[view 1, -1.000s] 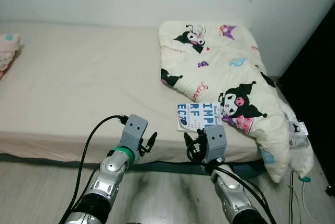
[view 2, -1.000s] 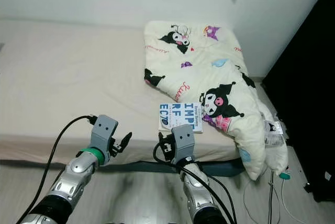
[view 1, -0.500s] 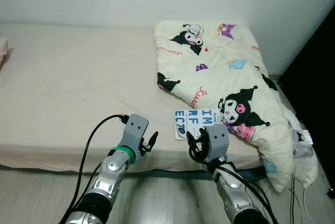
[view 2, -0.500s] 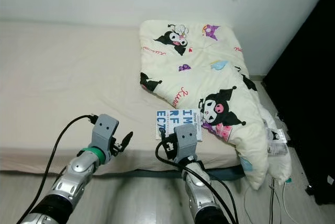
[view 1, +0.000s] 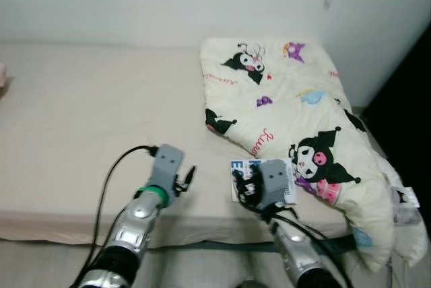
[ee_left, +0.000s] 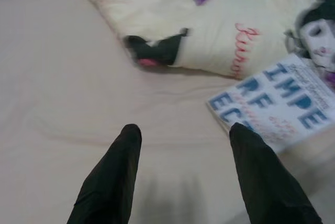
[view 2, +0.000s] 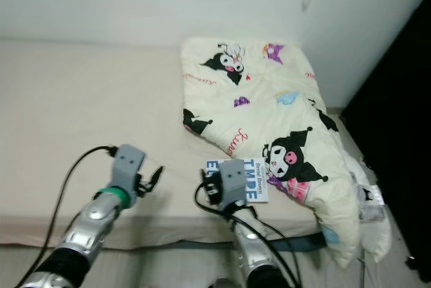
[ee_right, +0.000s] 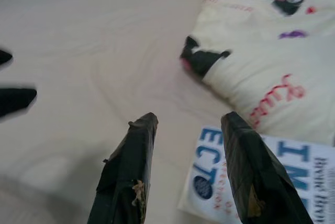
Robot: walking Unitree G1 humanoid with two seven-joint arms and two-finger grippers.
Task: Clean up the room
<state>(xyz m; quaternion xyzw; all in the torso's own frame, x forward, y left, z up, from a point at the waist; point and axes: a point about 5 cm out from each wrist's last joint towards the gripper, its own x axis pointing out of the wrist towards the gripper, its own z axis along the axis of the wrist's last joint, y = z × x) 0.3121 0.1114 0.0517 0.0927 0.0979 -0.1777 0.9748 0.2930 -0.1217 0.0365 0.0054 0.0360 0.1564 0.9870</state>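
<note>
A white, blue-lettered book [ee_left: 280, 103] lies flat on the bed [view 1: 81, 113]; cartoon-print blanket [view 1: 303, 113] lies against it.

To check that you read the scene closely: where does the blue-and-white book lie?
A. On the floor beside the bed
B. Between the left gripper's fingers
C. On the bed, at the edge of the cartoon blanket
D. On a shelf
C: the book lies flat on the bed, its far side against the blanket, with both grippers open and apart from it.

My head eyes look forward-down over the bed [view 1: 81, 113] from its near edge. My wrist cams sit low, close, looking along my fingers; both share the book [ee_left: 280, 103] and blanket [ee_right: 261, 51].
</note>
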